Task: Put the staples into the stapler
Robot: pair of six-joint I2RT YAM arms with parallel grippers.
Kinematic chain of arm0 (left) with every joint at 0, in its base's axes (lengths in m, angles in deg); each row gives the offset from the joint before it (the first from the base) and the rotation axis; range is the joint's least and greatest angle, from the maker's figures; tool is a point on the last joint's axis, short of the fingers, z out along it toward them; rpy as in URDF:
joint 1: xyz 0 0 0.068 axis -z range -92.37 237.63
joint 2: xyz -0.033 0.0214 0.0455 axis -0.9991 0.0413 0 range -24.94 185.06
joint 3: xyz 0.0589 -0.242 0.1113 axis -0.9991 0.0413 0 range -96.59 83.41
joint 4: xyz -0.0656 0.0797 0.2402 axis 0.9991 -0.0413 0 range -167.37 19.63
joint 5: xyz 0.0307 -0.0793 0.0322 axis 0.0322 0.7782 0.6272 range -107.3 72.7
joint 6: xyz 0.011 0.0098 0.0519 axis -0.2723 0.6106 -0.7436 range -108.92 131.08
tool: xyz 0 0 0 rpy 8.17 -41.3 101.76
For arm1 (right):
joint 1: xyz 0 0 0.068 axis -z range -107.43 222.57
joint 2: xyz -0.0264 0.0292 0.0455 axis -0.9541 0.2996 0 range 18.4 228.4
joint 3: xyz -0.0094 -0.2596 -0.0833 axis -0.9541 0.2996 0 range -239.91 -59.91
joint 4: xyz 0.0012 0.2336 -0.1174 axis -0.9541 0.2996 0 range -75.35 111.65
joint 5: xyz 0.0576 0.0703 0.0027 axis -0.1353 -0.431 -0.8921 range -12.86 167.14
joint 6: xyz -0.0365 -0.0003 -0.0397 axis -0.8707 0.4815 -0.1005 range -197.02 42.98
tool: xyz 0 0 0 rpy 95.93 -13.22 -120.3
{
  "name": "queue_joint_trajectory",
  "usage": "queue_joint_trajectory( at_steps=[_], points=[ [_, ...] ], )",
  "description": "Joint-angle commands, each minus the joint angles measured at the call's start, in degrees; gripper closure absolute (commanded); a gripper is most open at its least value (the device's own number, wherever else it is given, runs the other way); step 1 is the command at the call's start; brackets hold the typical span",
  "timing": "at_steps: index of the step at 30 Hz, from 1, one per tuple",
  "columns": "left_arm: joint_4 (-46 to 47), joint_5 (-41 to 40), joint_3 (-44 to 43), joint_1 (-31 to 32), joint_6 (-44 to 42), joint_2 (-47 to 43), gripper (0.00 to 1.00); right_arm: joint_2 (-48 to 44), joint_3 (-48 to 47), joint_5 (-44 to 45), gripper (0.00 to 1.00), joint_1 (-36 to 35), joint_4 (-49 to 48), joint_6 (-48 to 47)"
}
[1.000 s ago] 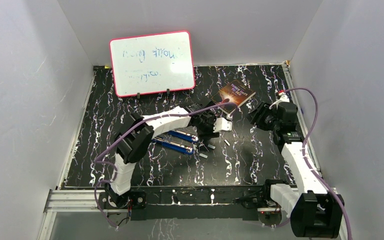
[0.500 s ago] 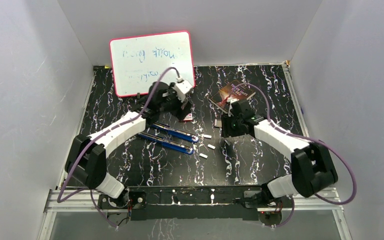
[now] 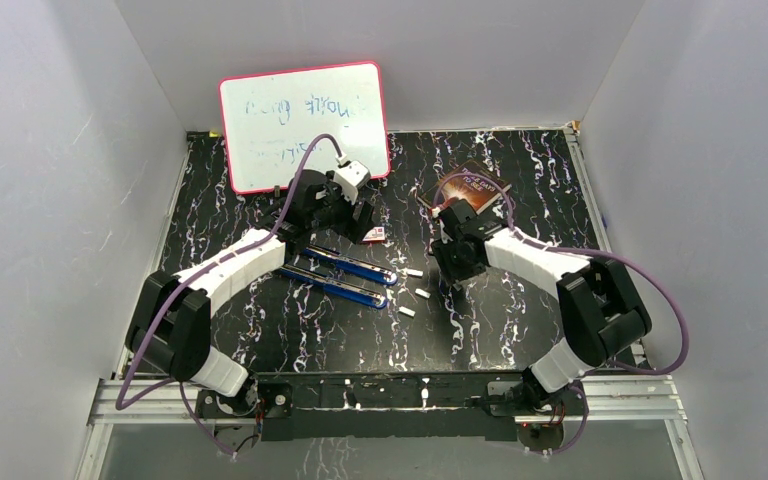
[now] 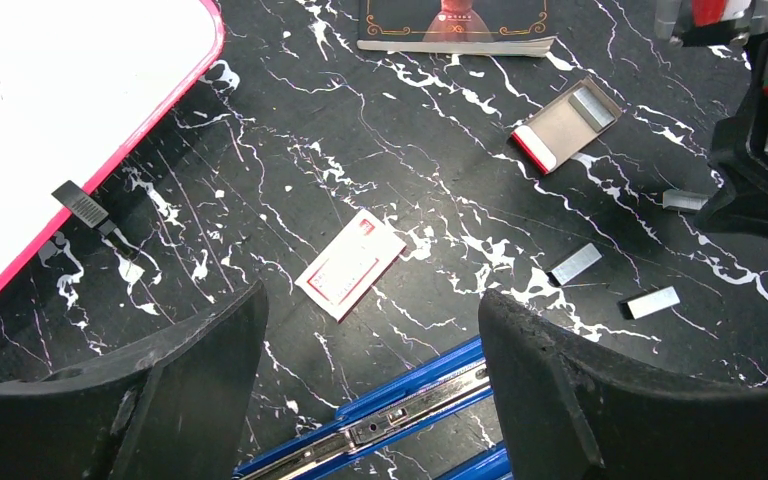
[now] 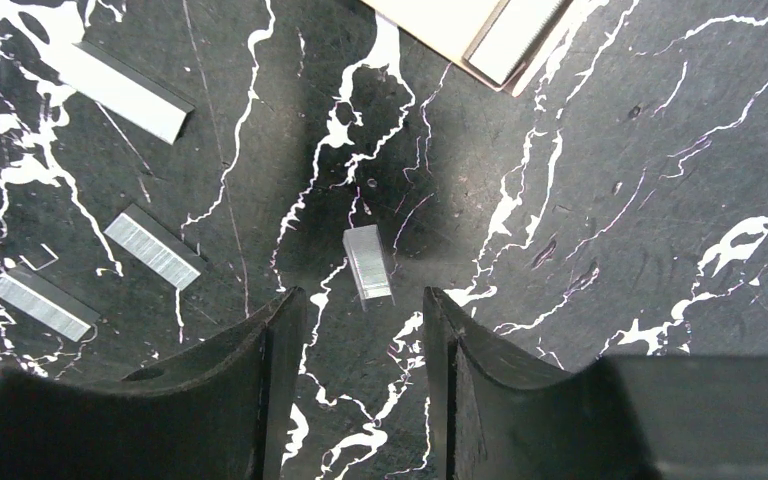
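The blue stapler [image 3: 343,277] lies swung open on the black marbled table, its metal channel [image 4: 415,405] facing up. My left gripper [image 4: 375,297] hovers open and empty behind the stapler, also visible in the top view [image 3: 353,222]. Several staples lie loose: strips [image 3: 413,272] [image 3: 423,293] [image 3: 407,312] right of the stapler. My right gripper [image 5: 362,300] is open low over the table, and one short staple strip [image 5: 368,262] lies just beyond its fingertips, not between them. More strips [image 5: 153,247] [image 5: 42,303] [image 5: 120,90] lie to its left.
A small white box lid with a pink-red label [image 4: 350,265] lies just past the left gripper. The box's tray [image 4: 565,122] sits near a dark book [image 3: 470,187]. A pink-framed whiteboard [image 3: 303,125] leans on the back wall. White walls close in on three sides.
The left arm swung from the table's middle back toward the whiteboard and its jaws opened wider. The right arm swung in from the right edge to the loose staples.
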Motion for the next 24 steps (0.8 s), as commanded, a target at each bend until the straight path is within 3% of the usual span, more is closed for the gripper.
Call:
queue_joint_trajectory(
  at_steps=[1, 12, 24],
  points=[
    [1.1, 0.8, -0.1, -0.1, -0.3, -1.9, 0.24, 1.4, -2.3, 1.0, 0.47, -0.3, 2.5, -1.5],
    [0.8, 0.4, 0.2, -0.2, -0.7, -1.5, 0.24, 5.0, -2.6, 0.0, 0.55, -0.5, 2.7, -2.6],
    [0.5, 1.3, 0.1, -0.3, -1.0, -1.4, 0.25, 6.6, -4.0, -0.9, 0.78, -1.9, 3.3, -2.4]
  ],
)
